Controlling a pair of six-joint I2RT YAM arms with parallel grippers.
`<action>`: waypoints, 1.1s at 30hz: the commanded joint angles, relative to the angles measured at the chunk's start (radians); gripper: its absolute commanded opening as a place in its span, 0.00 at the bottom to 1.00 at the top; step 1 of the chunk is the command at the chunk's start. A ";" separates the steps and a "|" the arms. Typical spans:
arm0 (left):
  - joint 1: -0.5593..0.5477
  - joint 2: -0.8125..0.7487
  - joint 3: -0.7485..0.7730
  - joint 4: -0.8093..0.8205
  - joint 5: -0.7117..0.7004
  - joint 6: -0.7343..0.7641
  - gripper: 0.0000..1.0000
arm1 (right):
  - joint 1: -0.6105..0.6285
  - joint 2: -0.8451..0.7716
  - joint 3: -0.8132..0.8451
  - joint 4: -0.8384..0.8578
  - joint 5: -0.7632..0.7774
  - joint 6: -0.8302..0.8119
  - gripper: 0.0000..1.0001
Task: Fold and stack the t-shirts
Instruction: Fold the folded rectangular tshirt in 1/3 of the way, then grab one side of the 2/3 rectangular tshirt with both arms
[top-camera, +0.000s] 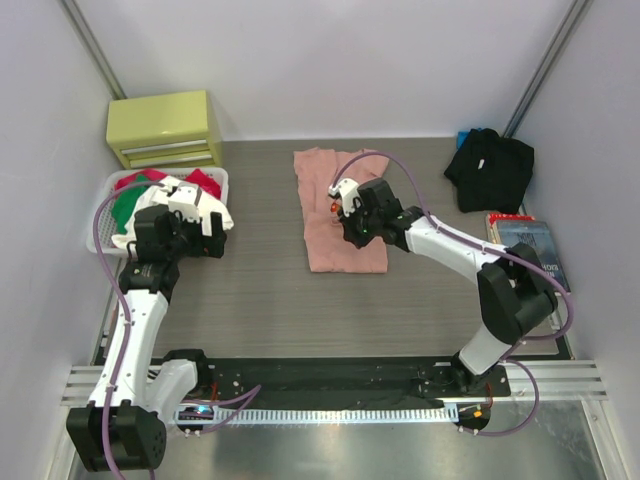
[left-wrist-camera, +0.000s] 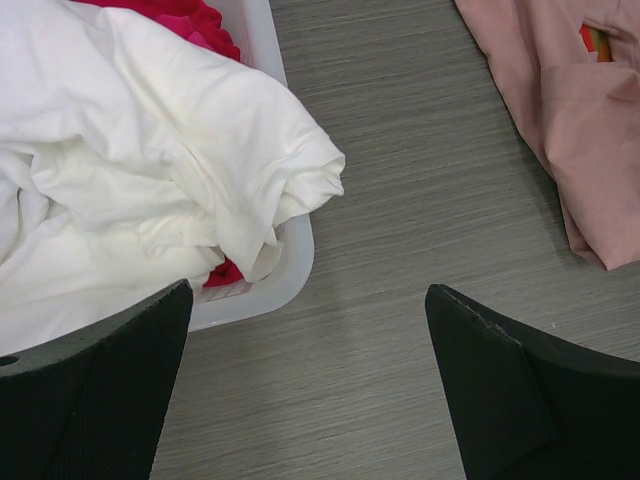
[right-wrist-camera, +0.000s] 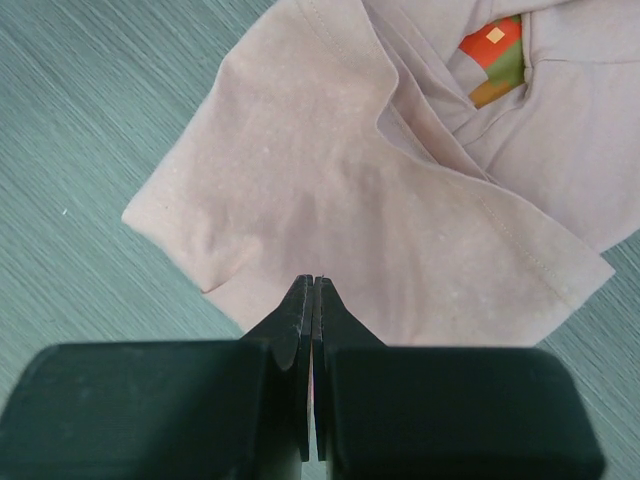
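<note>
Right tool (right-wrist-camera: 313, 285) has its fingers pressed together over the salmon-pink t-shirt (right-wrist-camera: 330, 170) on the tabletop (top-camera: 260, 300), perhaps pinching cloth; left tool (left-wrist-camera: 308, 290) gapes wide beside the basket (left-wrist-camera: 297, 262); black t-shirt (top-camera: 490, 170) lies far right.

A robot lab is suggested: a grey desk (top-camera: 260, 300) is enclosed by plain white panels (top-camera: 330, 60) and metal posts (top-camera: 93, 45), and a cabled left arm (top-camera: 130, 320) and right arm (top-camera: 450, 245) are bolted by an aluminium rail (top-camera: 580, 380).
</note>
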 joint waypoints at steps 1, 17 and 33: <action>0.006 -0.010 0.020 0.017 -0.002 0.004 1.00 | -0.006 0.065 0.067 0.056 -0.018 -0.018 0.01; 0.006 -0.001 0.012 0.017 0.009 0.012 1.00 | -0.159 0.311 0.247 0.320 0.224 -0.033 0.01; 0.006 0.050 0.067 -0.032 0.093 -0.016 1.00 | -0.180 -0.080 0.094 -0.015 -0.087 -0.013 0.01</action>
